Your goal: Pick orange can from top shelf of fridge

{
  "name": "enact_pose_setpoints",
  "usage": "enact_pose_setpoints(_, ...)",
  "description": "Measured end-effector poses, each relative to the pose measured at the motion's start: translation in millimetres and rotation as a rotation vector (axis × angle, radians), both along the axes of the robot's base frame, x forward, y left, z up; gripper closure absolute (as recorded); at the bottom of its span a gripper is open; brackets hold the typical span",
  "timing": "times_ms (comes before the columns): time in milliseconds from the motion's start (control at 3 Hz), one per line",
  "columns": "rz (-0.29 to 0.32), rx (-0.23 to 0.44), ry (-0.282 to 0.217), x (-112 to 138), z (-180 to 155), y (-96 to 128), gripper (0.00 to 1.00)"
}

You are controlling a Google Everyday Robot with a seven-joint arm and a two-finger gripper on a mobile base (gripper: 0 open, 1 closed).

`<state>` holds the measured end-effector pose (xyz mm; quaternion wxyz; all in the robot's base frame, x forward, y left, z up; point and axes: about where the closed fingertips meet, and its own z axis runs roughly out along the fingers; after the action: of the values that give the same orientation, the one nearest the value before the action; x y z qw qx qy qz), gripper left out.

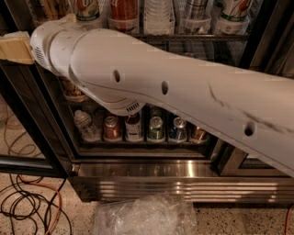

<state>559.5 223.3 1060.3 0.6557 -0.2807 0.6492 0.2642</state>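
Note:
The fridge (183,170) fills the view, with its ribbed steel base at the bottom. The top shelf (202,36) runs along the top edge, with translucent white trays holding cans and bottles. An orange-red can body (124,8) stands in one tray, left of centre, its lid cut off by the frame edge. I cannot tell for sure that it is the orange can. My white arm (165,87) crosses the view from upper left to right, in front of the middle shelves. The gripper is partly in view at the upper left edge.
The bottom rack holds a clear bottle (85,125), a red can (111,128), a green can (155,128) and a blue can (178,129). A crumpled plastic bag (147,215) lies on the floor. Cables (27,202) lie at lower left.

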Motion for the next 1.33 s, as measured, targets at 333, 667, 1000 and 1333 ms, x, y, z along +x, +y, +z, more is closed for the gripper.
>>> enact_pose_setpoints(333,0.008,-0.027,-0.007,1.0,-7.0,-0.1,0.00)
enact_pose_setpoints(667,-0.008,-0.062,-0.036,12.4,-10.5,-9.2,0.00)
enact_pose_setpoints(1000,-0.033,-0.102,-0.086,28.0,-5.8,-23.9,0.00)
enact_pose_setpoints(1333,-0.057,-0.139,-0.129,37.4,2.3,-40.2,0.00)
